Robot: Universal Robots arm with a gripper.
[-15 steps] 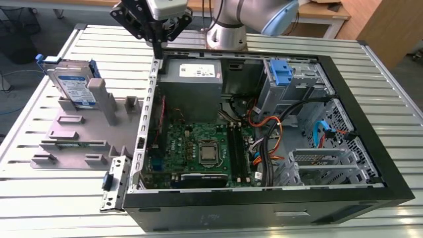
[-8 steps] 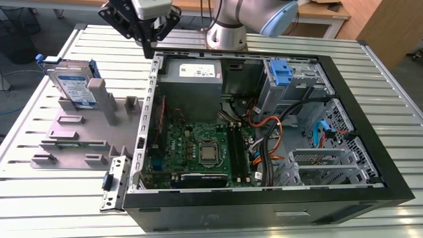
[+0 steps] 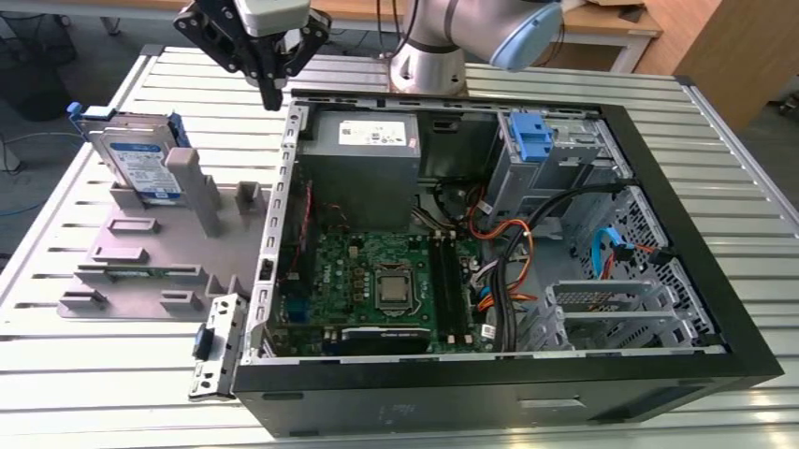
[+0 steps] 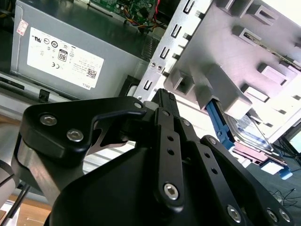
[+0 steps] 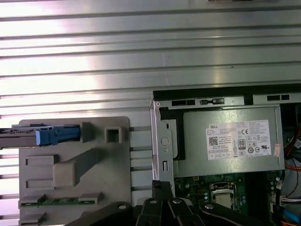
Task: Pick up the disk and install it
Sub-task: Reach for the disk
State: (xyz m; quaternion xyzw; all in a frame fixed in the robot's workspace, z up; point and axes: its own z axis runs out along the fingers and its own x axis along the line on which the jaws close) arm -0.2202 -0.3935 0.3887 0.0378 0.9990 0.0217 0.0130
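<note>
An open computer case lay on its side on a ribbed metal tabletop, its black front wall closest in the exterior view and the green motherboard just behind it. Beside the case, to the exterior view's left, sat a grey holder moulded with slots and blocks. The disk stood on edge at the holder's far end, its white-and-blue label facing out and blue rails along its edges, with nothing touching it. Farther back inside the case were the grey power supply and, toward the exterior view's right, a bare blue bracket in the drive bay. Beyond these, the arm reached in from the tabletop's far side. Its jaws hung by the case's far corner, between the disk and the power supply as the exterior view showed them. They were drawn together, held nothing and were well apart from the disk.
</note>
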